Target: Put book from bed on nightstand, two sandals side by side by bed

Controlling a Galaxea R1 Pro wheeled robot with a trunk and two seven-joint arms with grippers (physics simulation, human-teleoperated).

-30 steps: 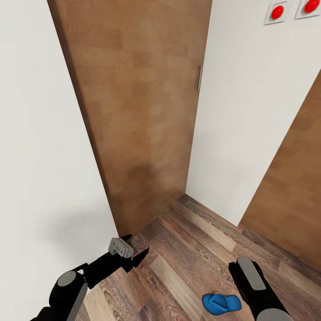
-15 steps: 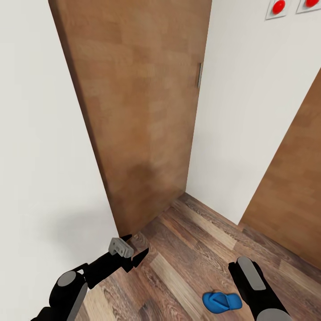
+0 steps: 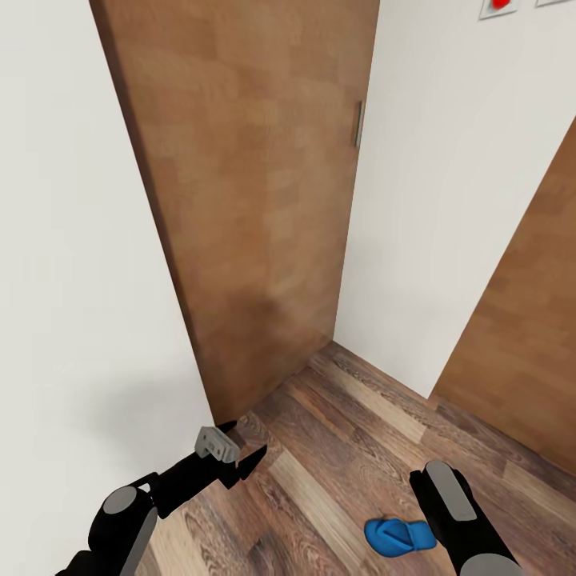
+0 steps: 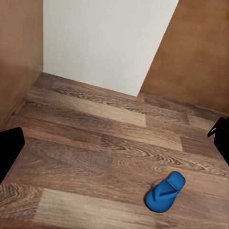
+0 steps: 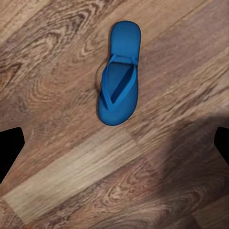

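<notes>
Sandal [image 3: 398,535] flat on floor [image 3: 344,456], partly hidden by right arm; left gripper [image 3: 240,446] and right gripper spread wide

Brown wood-plank floor [image 3: 344,448], planks in mixed light and dark tones. One bright blue sandal [image 3: 398,535] lies flat on it, strap side up, alone in open floor, well apart from white wall [image 3: 448,200] and wooden door [image 3: 256,200] bases.

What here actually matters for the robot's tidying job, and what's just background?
Matters for the job:
- blue sandal, lying alone on the wood floor
- right gripper, open above it

Just background:
- wooden door
- white walls
- red wall buttons
- left gripper, open, empty
</notes>
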